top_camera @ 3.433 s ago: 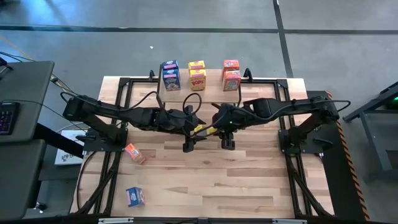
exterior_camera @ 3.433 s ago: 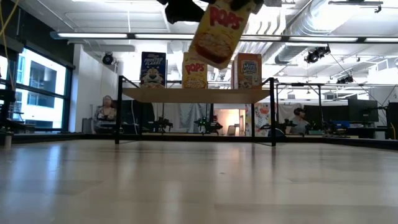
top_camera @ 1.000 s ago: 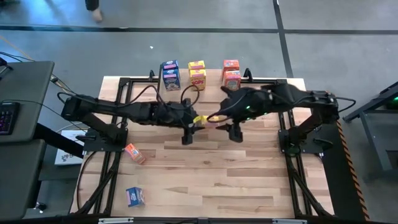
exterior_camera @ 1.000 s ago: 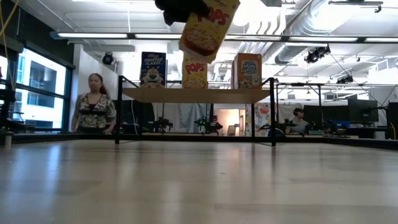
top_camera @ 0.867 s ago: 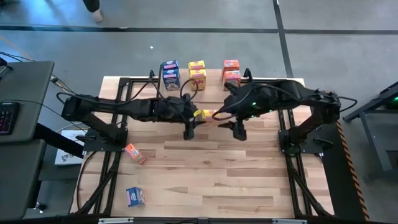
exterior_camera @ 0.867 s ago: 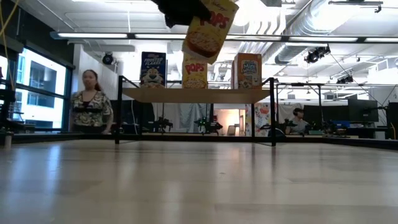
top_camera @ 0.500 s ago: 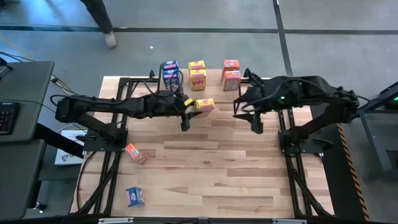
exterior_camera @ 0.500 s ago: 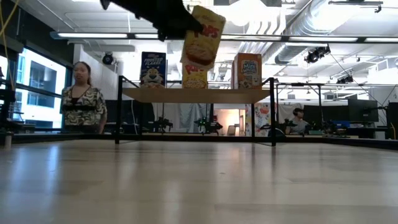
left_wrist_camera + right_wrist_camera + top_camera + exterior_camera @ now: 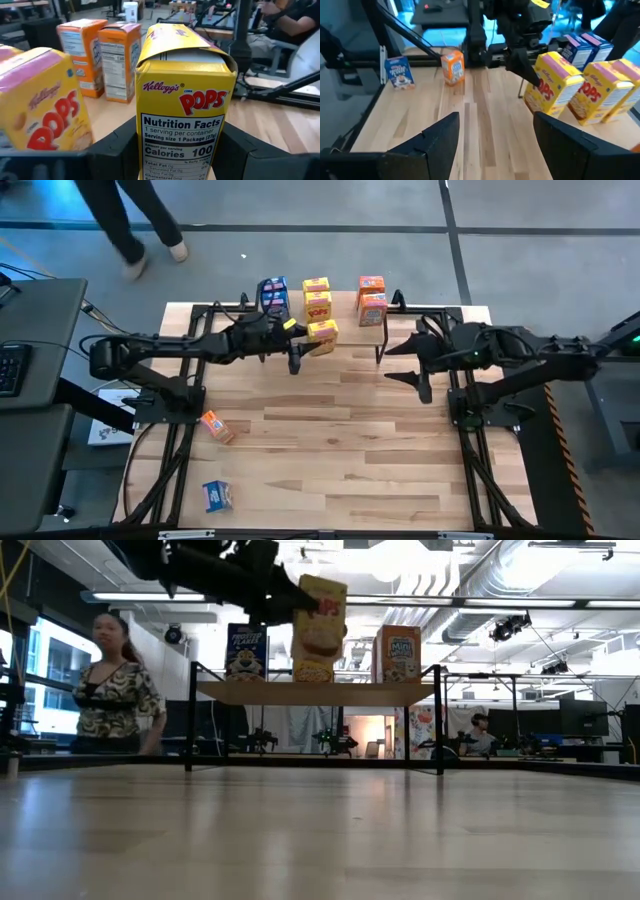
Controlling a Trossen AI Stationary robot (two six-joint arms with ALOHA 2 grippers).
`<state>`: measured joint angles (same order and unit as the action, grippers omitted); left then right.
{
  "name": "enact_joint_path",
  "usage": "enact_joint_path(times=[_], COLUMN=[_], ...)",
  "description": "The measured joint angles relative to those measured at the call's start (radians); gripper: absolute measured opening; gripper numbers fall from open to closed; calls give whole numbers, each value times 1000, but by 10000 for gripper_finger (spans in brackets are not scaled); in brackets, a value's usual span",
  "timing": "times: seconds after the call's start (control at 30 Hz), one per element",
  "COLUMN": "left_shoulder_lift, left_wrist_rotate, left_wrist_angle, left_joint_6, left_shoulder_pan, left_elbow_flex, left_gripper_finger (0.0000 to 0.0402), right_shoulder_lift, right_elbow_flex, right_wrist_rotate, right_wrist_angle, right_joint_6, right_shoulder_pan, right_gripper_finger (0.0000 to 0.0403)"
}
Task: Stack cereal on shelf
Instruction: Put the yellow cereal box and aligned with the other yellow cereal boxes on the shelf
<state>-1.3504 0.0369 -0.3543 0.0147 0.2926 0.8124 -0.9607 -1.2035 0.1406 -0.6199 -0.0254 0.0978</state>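
The shelf (image 9: 345, 330) stands at the table's far middle, with blue (image 9: 272, 295), yellow (image 9: 316, 295) and orange cereal boxes (image 9: 371, 298) standing on its top. My left gripper (image 9: 300, 345) reaches in from the left, shut on another yellow cereal box (image 9: 322, 332) (image 9: 320, 620) at the shelf's near edge, in front of the standing yellow ones. My right gripper (image 9: 402, 366) hangs open at the table's right, with nothing between its fingers (image 9: 440, 140). My left gripper pinches the yellow cereal box between its two fingers (image 9: 117, 147), one on each broad face. The narrow nutrition side (image 9: 180, 145) faces back along the fingers. They come level from the table's left. The box stands nearly upright over the shelf top; its bottom is hidden.
An orange box (image 9: 215, 425) and a blue box (image 9: 218, 495) lie loose on the table's near left. Between them and the shelf lies bare wood (image 9: 340, 440). A person (image 9: 115, 690) walks past beyond the far edge.
My left gripper has carried the yellow box toward the far edge, up to the shelf, and the box has turned from tilted to nearly upright. My right gripper has drawn back toward the table's right edge. The person has walked along behind the table.
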Motion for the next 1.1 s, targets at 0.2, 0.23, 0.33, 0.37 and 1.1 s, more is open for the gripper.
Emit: enact_joint_path(times=[0.2, 0.23, 0.33, 0.37, 1.1], left_shoulder_lift=[-33, -39, -51, -55, -60], left_wrist_rotate=[54, 56, 77, 88, 166], left_wrist_angle=[-11, -9, -12, -12, -11], left_joint_6=[0, 0, 0, 1, 0], left_shoulder_pan=[33, 42, 66, 75, 140], left_elbow_flex=[2, 2, 2, 2, 2], left_gripper_finger=[174, 174, 174, 174, 174], right_shoulder_lift=[119, 136, 179, 192, 301], right_elbow_flex=[233, 264, 354, 381, 839], right_wrist_rotate=[-61, -69, -72, -71, -73], right_wrist_angle=[187, 214, 274, 294, 644], right_joint_6=[6, 5, 5, 4, 7], right_shoulder_pan=[0, 0, 1, 1, 0], right_gripper_finger=[248, 248, 248, 248, 248])
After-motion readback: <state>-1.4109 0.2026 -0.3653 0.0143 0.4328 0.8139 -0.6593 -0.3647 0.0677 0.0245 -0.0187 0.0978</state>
